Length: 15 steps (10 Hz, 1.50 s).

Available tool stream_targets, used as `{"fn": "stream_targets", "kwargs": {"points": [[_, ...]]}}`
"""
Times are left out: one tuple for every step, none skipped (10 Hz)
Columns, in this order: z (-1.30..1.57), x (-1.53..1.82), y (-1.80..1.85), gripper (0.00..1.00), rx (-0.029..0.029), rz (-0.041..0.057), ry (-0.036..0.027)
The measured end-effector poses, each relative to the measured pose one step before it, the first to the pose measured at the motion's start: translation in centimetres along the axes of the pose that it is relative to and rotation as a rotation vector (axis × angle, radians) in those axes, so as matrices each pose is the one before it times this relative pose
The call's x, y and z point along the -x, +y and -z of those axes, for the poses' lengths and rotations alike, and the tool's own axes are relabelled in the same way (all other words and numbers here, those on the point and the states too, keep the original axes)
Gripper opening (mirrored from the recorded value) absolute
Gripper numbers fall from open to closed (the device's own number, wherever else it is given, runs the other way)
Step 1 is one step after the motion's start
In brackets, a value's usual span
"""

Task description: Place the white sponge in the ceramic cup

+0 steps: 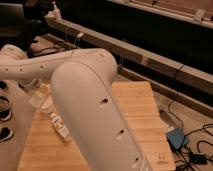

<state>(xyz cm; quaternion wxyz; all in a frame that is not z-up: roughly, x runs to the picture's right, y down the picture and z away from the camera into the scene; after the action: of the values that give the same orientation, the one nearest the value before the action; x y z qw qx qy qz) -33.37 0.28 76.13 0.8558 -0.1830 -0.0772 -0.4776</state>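
Note:
My white arm (95, 105) fills the middle of the view. It rises from the bottom right, bends at the elbow and runs off to the left edge. The gripper is in view left of centre, partly hidden under the forearm (20, 65). Neither the white sponge nor the ceramic cup shows; either may be hidden behind the arm or lie outside the view.
A light wooden table (135, 110) lies under the arm. A clear plastic object (50, 117) lies on its left part. Round dark-and-white shapes (4, 107) sit at the left edge. A blue box (176, 137) and cables lie on the floor at right, with a long ledge (150, 60) behind.

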Motion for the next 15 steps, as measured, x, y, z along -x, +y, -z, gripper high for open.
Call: {"fn": "stream_targets", "kwargs": {"points": [[-0.203,-0.308,-0.003,0.5,0.00692,-0.0025,0.00648],[-0.198,-0.299,-0.007,0.5,0.00698,-0.00217,0.00641],[-0.209,-0.277,-0.007,0.5,0.00729,-0.00235,0.00533],[-0.185,-0.245,-0.004,0.5,0.00681,-0.00138,0.00474],[-0.155,-0.192,-0.001,0.5,0.00528,-0.00088,0.00372],[-0.184,-0.219,-0.05,0.5,0.00507,-0.00161,0.00368],[-0.232,-0.228,-0.054,0.56,0.00705,-0.00433,0.0045],[-0.16,-0.189,-0.052,0.63,0.00472,-0.00353,0.00426],[-0.237,-0.164,-0.134,0.75,0.00672,-0.00319,0.00646],[-0.189,-0.04,-0.14,0.8,0.00547,-0.00005,0.00638],[-0.172,0.078,-0.107,0.8,0.00456,0.00139,0.00411],[-0.216,0.157,-0.122,0.8,0.00566,0.00276,0.00492],[-0.299,0.273,-0.085,0.8,0.0077,0.00596,0.00555],[-0.238,0.118,-0.014,0.8,0.00517,0.00164,0.00373],[-0.118,0.008,-0.007,0.8,0.00218,-0.00102,0.00235]]}}
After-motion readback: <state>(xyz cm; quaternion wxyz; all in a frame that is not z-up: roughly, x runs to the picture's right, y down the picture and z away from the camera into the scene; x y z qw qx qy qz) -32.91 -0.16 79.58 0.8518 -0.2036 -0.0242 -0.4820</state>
